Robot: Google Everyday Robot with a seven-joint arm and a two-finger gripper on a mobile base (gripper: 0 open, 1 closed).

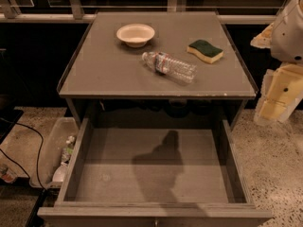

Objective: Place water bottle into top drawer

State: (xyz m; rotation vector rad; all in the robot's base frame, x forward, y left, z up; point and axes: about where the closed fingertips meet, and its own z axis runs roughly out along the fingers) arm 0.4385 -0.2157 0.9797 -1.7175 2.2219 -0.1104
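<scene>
The water bottle (169,66), clear and crinkled with a red-and-blue label band and a white cap, lies on its side on the grey cabinet top (104,74), right of centre. The top drawer (109,178) is pulled out below the cabinet top, with a bare flat grey bottom crossed by a dark shadow. My gripper (278,94) hangs at the right edge of the camera view, beyond the cabinet's right side, well apart from the bottle and holding nothing that I can see.
A cream bowl (135,34) stands at the back of the cabinet top. A green-and-yellow sponge (205,50) lies to the bottle's right. A translucent plastic tub (47,157) holding a dull bottle (65,161) sits on the floor at the left, beside a black cable (38,148).
</scene>
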